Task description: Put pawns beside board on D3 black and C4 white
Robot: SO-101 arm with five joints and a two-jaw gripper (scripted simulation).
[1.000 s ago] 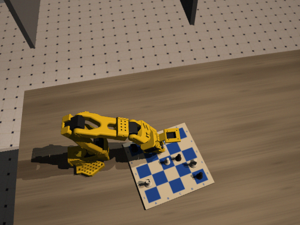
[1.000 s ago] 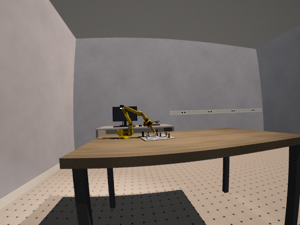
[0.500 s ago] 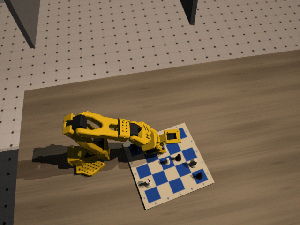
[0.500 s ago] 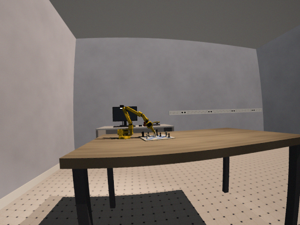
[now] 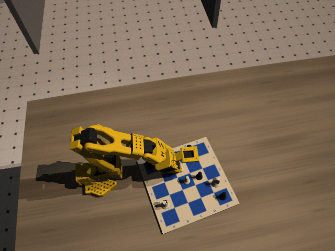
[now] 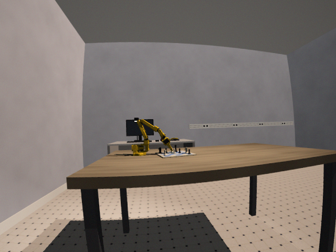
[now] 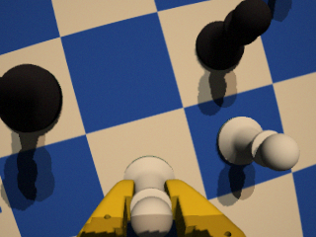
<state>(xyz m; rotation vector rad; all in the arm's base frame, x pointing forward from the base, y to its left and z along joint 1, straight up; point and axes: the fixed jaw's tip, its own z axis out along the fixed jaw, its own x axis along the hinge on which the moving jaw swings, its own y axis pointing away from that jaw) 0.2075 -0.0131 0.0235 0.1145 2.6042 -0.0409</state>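
Observation:
My gripper [image 7: 150, 209] [image 5: 179, 166] [image 6: 172, 149] is shut on the white pawn [image 7: 148, 173] and holds it upright, low over a cream square of the blue and cream board [image 5: 164, 229] [image 6: 190, 154], in the board's upper left part. The black pawn [image 5: 199, 175] [image 7: 220, 43] stands upright on a cream square to the right. Another white pawn [image 5: 186, 179] [image 7: 243, 143] stands on the blue square beside the held one. In the top view the arm hides most of the held pawn.
Other pieces stand on the board: a white knight [image 5: 164, 204] near the left edge, a white piece [image 5: 215, 182] and a black piece [image 5: 222, 195] at the right, a black piece [image 7: 30, 96] close to the held pawn. The arm's base [image 5: 96, 175] is left of the board.

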